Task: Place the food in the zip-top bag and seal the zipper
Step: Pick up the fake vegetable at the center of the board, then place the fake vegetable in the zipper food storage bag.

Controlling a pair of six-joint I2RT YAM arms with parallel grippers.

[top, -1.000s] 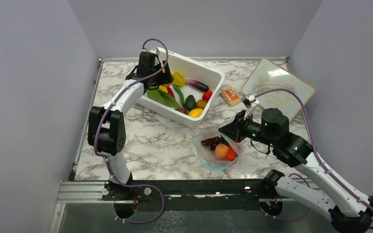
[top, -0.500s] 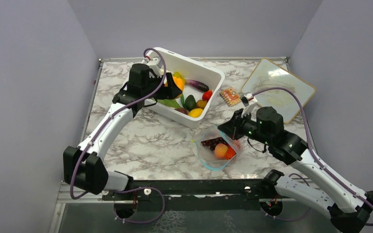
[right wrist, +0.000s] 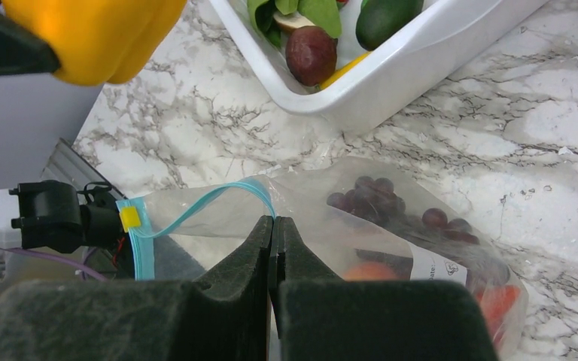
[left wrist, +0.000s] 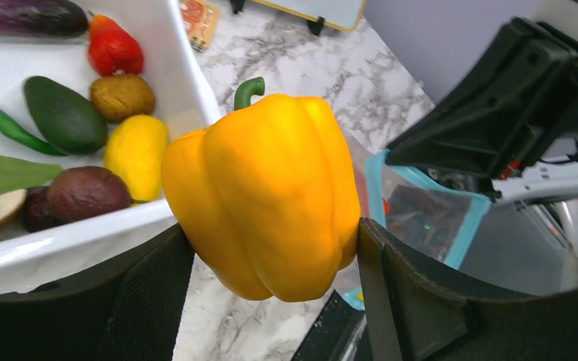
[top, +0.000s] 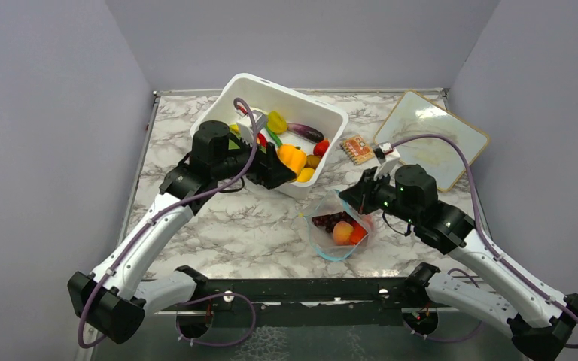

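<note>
My left gripper (top: 286,168) is shut on a yellow-orange bell pepper (left wrist: 267,192) with a green stem, held in the air over the near rim of the white tub, left of the bag; it also shows in the top view (top: 293,157). The clear zip-top bag (top: 339,228) lies on the marble with purple grapes (right wrist: 376,197), a peach (top: 342,233) and a red piece inside. My right gripper (right wrist: 275,223) is shut on the bag's upper mouth edge at the light blue zipper (right wrist: 196,210), holding the mouth open. A yellow slider (right wrist: 129,218) sits at the zipper's end.
The white tub (top: 329,115) holds an eggplant (left wrist: 26,16), red pepper (left wrist: 114,50), avocado (left wrist: 64,114), lemon (left wrist: 135,155), green bean and leaves. An orange patterned packet (top: 357,149) and a gold-framed whiteboard (top: 430,135) lie at the back right. Grey walls close in the table.
My left arm has lifted the pepper out of the tub and swung right and nearer, toward the bag. My right gripper has stayed shut on the bag's mouth, shifting slightly.
</note>
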